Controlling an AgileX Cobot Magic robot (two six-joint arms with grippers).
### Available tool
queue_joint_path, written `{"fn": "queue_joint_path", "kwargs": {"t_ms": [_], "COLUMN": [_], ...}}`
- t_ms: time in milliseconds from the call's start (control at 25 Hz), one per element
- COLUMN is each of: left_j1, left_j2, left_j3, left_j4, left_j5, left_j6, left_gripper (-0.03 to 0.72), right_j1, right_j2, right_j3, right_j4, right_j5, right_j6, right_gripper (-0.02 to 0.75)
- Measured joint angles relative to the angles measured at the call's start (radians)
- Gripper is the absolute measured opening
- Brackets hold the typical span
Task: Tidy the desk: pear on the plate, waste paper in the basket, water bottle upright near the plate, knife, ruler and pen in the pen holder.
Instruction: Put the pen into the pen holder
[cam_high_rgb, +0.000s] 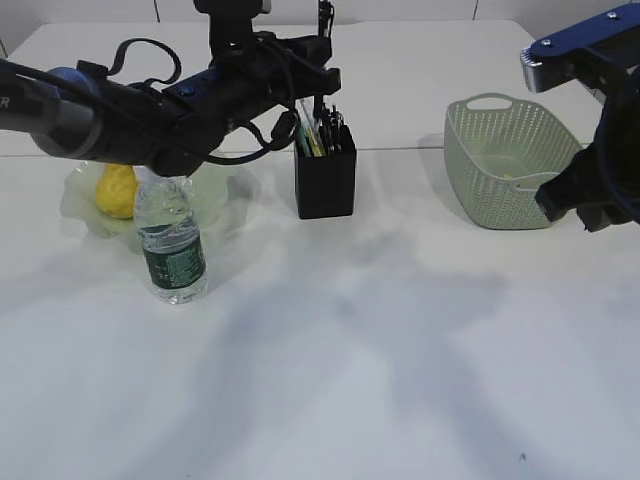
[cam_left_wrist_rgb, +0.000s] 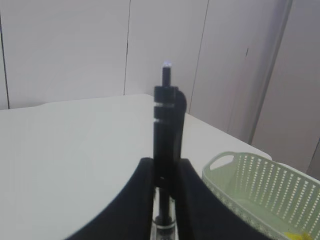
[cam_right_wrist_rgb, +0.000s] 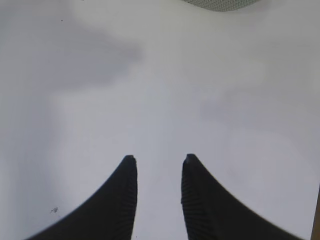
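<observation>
1. Black, slim pen (cam_left_wrist_rgb: 164, 130) pinched upright in left gripper (cam_left_wrist_rgb: 165, 192), jaws narrow around its barrel; clear lower section below the pads, tip hidden.
2. Positioned above black pen holder (cam_high_rgb: 325, 183), at roughly twelve o'clock on white desk (cam_high_rgb: 330, 380); other slim items already standing inside, too small to name.
3. Best handled by keeping pen vertical, lowering until tip sits inside the holder's mouth, then parting jaws only slightly.
4. Right gripper (cam_right_wrist_rgb: 157, 165) parted moderately, holding nothing, over bare desk.
5. Yellow pear (cam_high_rgb: 116, 190) on wavy plate (cam_high_rgb: 235, 190) at ten o'clock; water bottle (cam_high_rgb: 172, 240) upright just beside it.
6. Green basket (cam_high_rgb: 505, 165) at two o'clock.
</observation>
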Motion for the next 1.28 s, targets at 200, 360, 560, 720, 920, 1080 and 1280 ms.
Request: {"fn": "queue_joint_path", "kwargs": {"t_ms": [200,360,560,720,920,1080,1280], "left_j1": [-0.021,-0.025,-0.035,-0.039,-0.041,-0.044,-0.044], "left_j2": [0.002,0.002,0.004,0.024,0.053,0.066,0.088], "left_j3": [0.000,0.000,0.000,0.000,0.000,0.000,0.000], "left_j4": [-0.140,-0.191,-0.261,-0.282,-0.288,-0.288,-0.290], "left_j5": [0.012,0.025,0.040,0.040,0.017,0.005,0.001], "left_j6": [0.096,0.136,0.180,0.186,0.188,0.188,0.188], "left_gripper": [0.059,0.059,0.056,0.055,0.055,0.055,0.055], "right_j1": [0.000,0.000,0.000,0.000,0.000,0.000,0.000], "right_j2": [0.000,0.000,0.000,0.000,0.000,0.000,0.000], "right_j3": [0.000,0.000,0.000,0.000,0.000,0.000,0.000], "right_j4": [0.000,0.000,0.000,0.000,0.000,0.000,0.000], "right_j5": [0.000,0.000,0.000,0.000,0.000,0.002,0.002], "right_j6": [0.000,0.000,0.000,0.001,0.001,0.001,0.001], "right_gripper": [0.230,0.230,0.230,0.230,0.230,0.230,0.230]}}
